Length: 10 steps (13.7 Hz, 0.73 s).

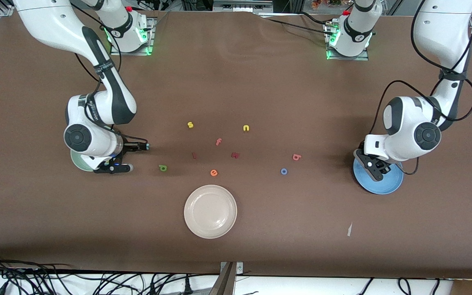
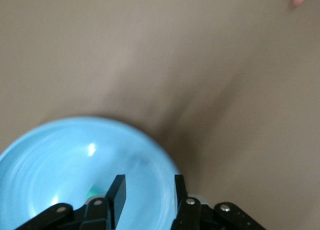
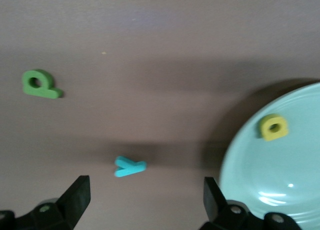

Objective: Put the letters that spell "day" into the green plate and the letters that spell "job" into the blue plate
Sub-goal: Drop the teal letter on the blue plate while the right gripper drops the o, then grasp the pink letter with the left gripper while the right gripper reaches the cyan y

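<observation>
Over the green plate [image 1: 77, 163], right hand [image 1: 115, 157] spread; left hand [image 1: 373, 168] over the blue plate [image 1: 389, 183].

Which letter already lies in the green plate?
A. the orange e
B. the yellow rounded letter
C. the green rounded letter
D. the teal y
B: the right wrist view shows the yellow rounded letter lying inside the green plate, while the teal y and the green rounded letter lie on the table beside it.
</observation>
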{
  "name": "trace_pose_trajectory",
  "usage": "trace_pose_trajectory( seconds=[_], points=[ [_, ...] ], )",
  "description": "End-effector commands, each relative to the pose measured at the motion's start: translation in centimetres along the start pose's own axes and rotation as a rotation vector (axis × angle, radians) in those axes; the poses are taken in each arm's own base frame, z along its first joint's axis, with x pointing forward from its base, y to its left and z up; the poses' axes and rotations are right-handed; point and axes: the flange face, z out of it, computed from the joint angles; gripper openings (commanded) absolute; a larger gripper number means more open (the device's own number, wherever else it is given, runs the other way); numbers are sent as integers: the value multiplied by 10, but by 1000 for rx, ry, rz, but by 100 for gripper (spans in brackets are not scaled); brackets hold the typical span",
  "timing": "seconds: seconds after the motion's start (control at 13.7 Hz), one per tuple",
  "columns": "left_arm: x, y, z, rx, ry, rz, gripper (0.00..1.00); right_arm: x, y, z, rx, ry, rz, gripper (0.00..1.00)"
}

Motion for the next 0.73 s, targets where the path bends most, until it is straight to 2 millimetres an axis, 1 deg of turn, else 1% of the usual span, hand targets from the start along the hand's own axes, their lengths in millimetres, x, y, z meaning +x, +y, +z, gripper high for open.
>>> trace_pose_trajectory(
  seconds=[0.0, 0.15, 0.22, 0.29, 0.37, 0.44, 0.51, 0.59, 0.66],
  points=[
    [42, 38, 0, -60, 71, -103, 51, -15, -10, 17, 23, 43, 25, 100],
    [72, 71, 13, -112, 84, -208, 51, -28, -8, 37, 33, 98, 30, 100],
    [91, 88, 18, -118, 93, -244, 51, -33, -12, 42, 37, 105, 22, 100],
    [111, 99, 18, -107, 112, -278, 53, -35, -13, 47, 37, 105, 20, 100],
    [125, 114, 25, -104, 108, -299, 56, -35, -14, 46, 39, 113, 19, 99],
    [136, 126, 29, -98, 111, -302, 61, -35, -13, 51, 38, 111, 21, 99],
    [146, 136, 33, -86, 114, -282, 62, -36, -13, 53, 37, 109, 17, 97],
    [152, 144, 39, -78, 114, -263, 66, -36, -12, 54, 36, 108, 17, 92],
    [155, 148, 44, -71, 114, -254, 67, -36, -12, 54, 36, 108, 18, 88]
  ],
)
